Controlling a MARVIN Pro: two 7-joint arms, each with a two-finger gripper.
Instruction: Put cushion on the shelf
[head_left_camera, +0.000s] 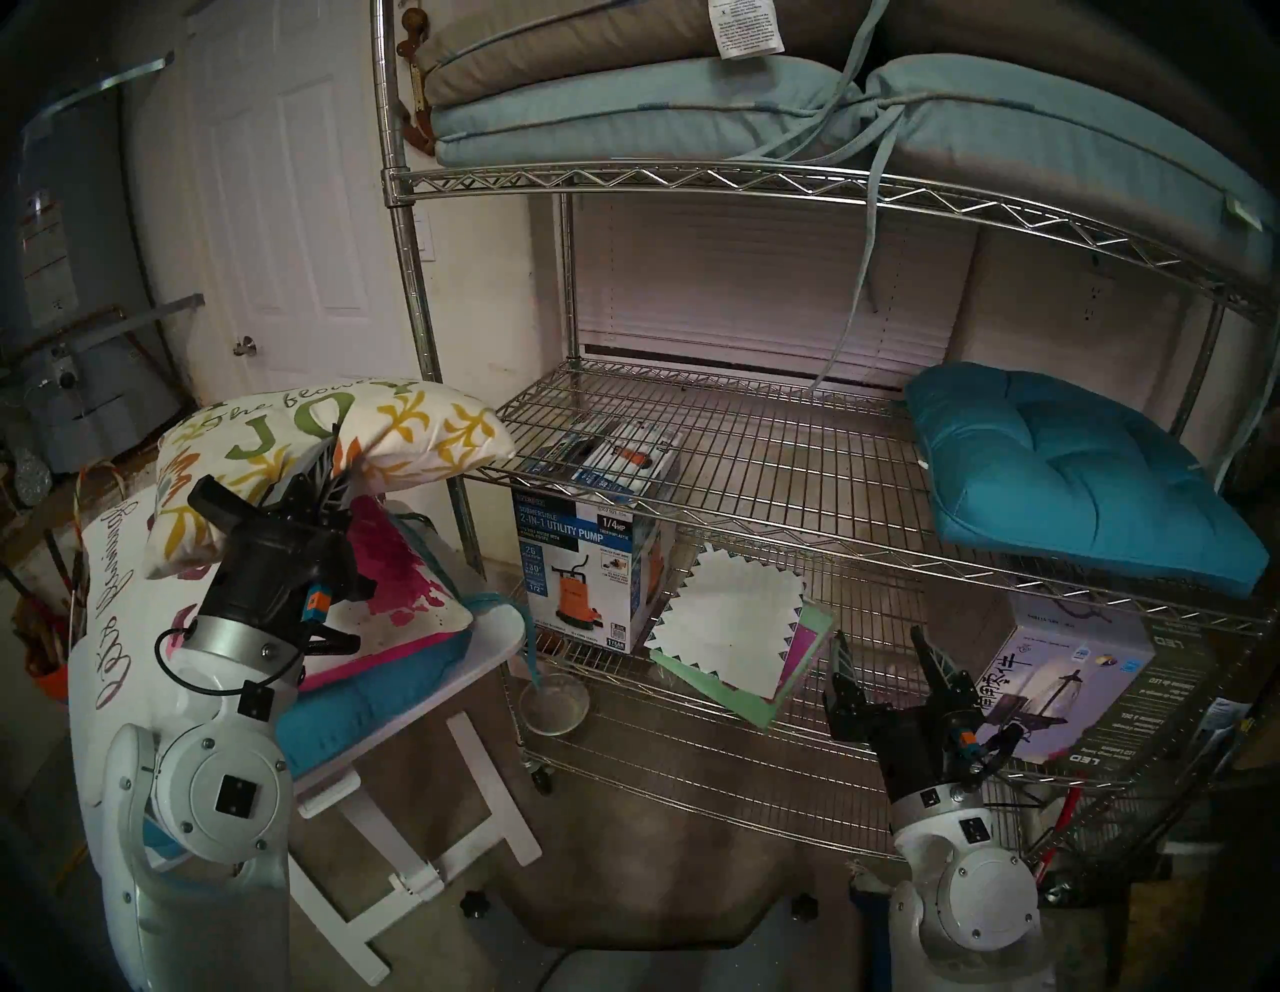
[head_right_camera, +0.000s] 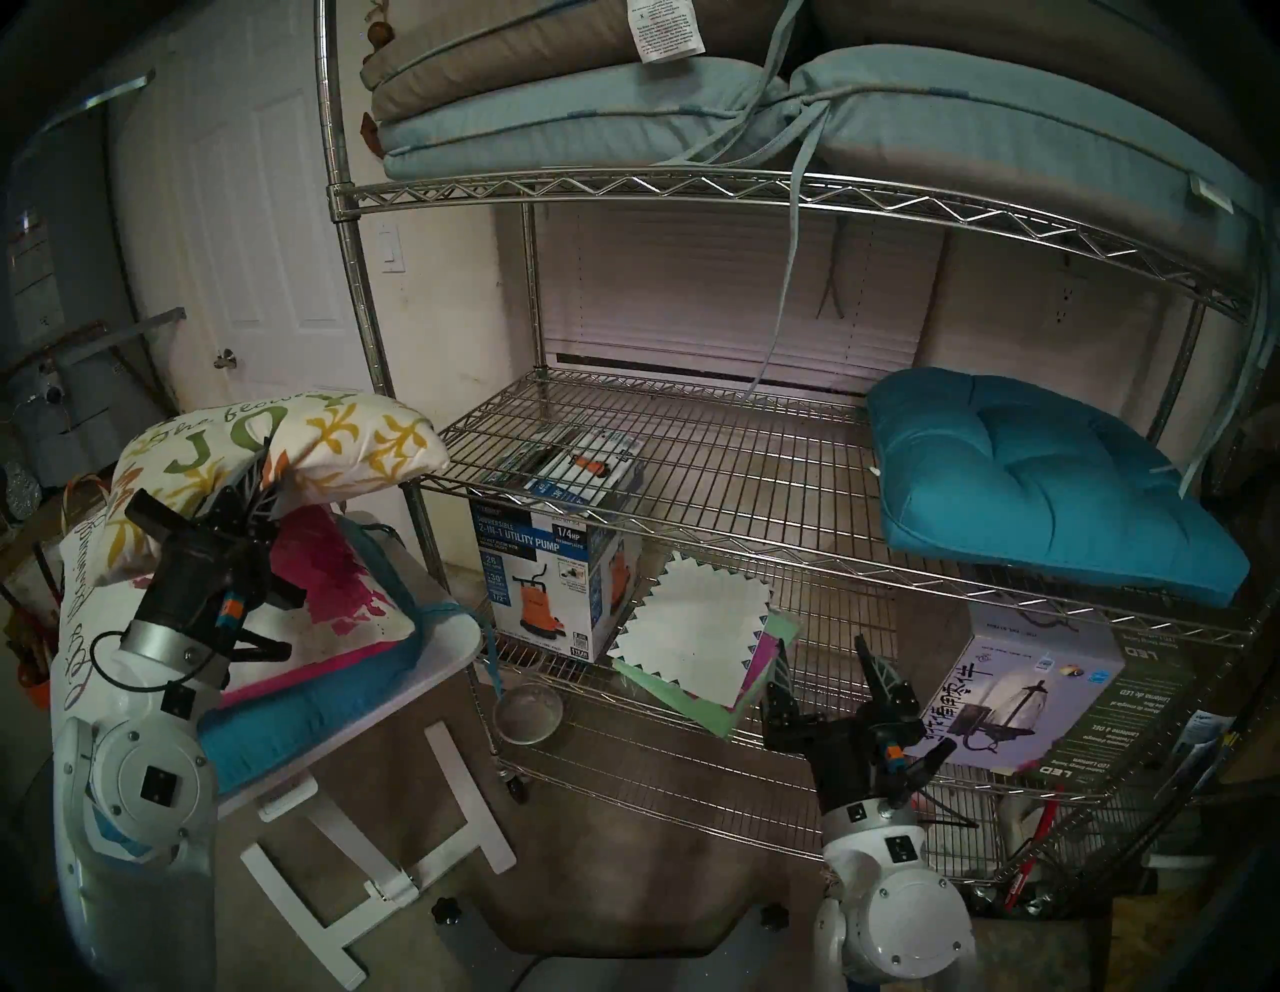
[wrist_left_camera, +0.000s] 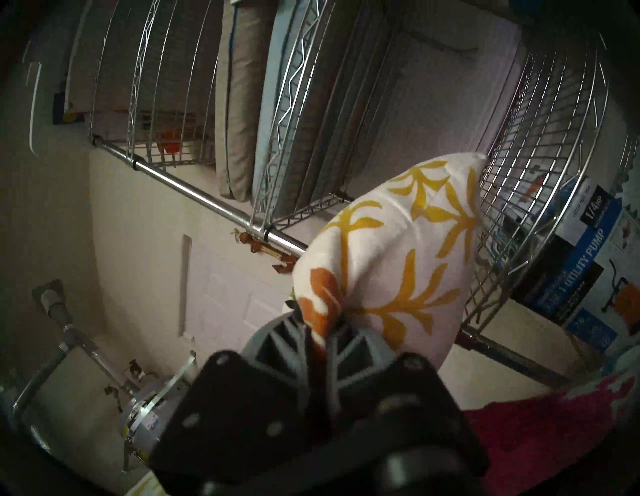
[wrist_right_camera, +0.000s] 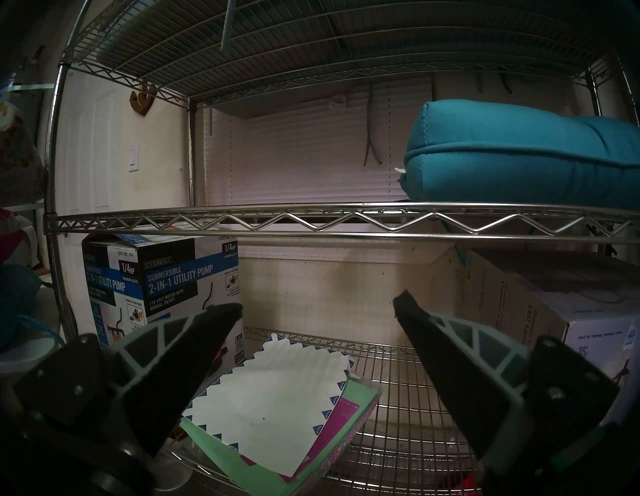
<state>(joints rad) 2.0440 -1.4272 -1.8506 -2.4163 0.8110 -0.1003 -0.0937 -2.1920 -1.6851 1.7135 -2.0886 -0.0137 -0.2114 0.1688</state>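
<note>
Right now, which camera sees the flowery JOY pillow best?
The head left view: the JOY pillow shows almost whole, pinched by the left tool beside the shelf. The head right view looks nearly the same. The left wrist shows one corner; the right wrist, only a sliver at its edge.

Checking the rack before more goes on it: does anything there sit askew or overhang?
Yes. On the shelf's middle tier, the teal cushion sits behind the front edge. Below, loose papers jut past the lower tier's front.
</note>
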